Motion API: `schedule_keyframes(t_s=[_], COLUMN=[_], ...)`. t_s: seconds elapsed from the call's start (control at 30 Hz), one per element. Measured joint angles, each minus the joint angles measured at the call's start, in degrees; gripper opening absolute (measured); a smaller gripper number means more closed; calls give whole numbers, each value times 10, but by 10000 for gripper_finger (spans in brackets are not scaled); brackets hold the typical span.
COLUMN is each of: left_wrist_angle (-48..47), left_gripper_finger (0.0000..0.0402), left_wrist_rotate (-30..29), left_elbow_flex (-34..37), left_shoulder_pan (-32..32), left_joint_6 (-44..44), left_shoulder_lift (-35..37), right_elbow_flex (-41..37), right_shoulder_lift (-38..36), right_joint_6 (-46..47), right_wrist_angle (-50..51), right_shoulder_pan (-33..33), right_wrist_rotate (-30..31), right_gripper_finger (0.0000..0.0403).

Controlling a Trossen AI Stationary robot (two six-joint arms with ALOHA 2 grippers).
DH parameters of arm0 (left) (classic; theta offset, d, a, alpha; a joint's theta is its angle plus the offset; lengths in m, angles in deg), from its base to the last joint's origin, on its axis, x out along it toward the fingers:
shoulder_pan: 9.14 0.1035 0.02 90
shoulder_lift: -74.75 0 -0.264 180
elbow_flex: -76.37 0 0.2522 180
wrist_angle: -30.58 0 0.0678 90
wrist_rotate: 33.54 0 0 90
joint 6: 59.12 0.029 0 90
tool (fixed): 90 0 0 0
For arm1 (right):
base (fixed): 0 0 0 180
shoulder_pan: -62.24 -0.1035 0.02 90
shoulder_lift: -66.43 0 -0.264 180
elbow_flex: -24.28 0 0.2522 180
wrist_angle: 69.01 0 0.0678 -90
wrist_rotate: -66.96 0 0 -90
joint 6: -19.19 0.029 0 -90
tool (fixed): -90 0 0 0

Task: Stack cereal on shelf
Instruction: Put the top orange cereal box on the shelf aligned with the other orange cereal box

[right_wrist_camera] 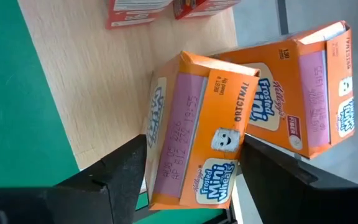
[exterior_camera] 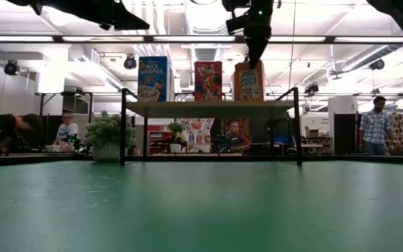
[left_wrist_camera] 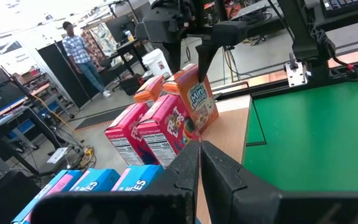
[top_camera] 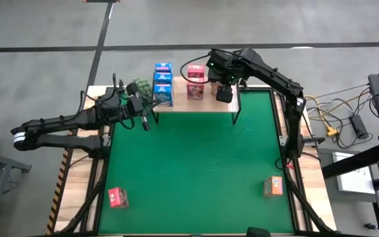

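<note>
The shelf [top_camera: 189,105] [exterior_camera: 208,108] stands at the table's far edge. On it stand blue cereal boxes [top_camera: 163,84] [exterior_camera: 156,78], pink-red ones [top_camera: 196,82] [left_wrist_camera: 160,130] and two orange ones. My right gripper [top_camera: 224,92] [right_wrist_camera: 194,155] is over the shelf's right part, open around the nearer orange box [right_wrist_camera: 194,137] [exterior_camera: 248,80]. The second orange box [right_wrist_camera: 303,87] stands just behind it. My left gripper [top_camera: 145,120] [left_wrist_camera: 199,155] is shut on nothing and hovers off the shelf's left end. A pink-red box [top_camera: 118,197] and an orange box [top_camera: 273,187] lie near the table's near edge. My right gripper is open around the orange box at its top end [right_wrist_camera: 166,186], one finger [right_wrist_camera: 126,171] at each broad face. The fingers come from above, pointing down. The box stands upright with its bottom on the shelf plank [exterior_camera: 257,105], turned a little against the orange box behind it.
A green leafy plant [top_camera: 139,87] [exterior_camera: 107,133] sits by the shelf's left end, close to my left gripper. The green mat [top_camera: 196,171] lies between shelf and near edge. People show in the room behind, far from the table.
</note>
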Motion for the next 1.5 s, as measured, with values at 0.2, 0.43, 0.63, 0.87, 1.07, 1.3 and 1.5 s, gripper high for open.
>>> schedule_keyframes(t_s=[0.2, 0.43, 0.63, 0.87, 1.07, 1.3, 1.5], left_wrist_angle=[0, 0, -1, -1, -4, -4, -4], left_gripper_finger=[0, 0, 0, 0, 0, 0, 0], left_wrist_rotate=[0, 0, 0, 0, 0, 0, 0], left_elbow_flex=[0, 0, 2, 4, 4, 4, 4], left_shoulder_pan=[0, 0, 0, 0, 0, 0, 0], left_joint_6=[0, 0, 1, 1, 5, 6, 8], left_shoulder_lift=[0, 0, 0, 0, 0, 0, 0], right_elbow_flex=[29, 49, 48, -2, -98, -169, -208], right_shoulder_lift=[-3, -26, -38, -41, -52, -94, -130], right_joint_6=[33, 105, 147, 159, 161, 157, 145], right_wrist_angle=[5, 8, 11, 10, 7, -48, -106], right_shoulder_pan=[-1, -17, -42, -65, -64, -60, -48], right_wrist_rotate=[29, -6, -103, -109, -42, 90, 90], right_gripper_finger=[242, 242, 226, 162, 84, 18, 9])
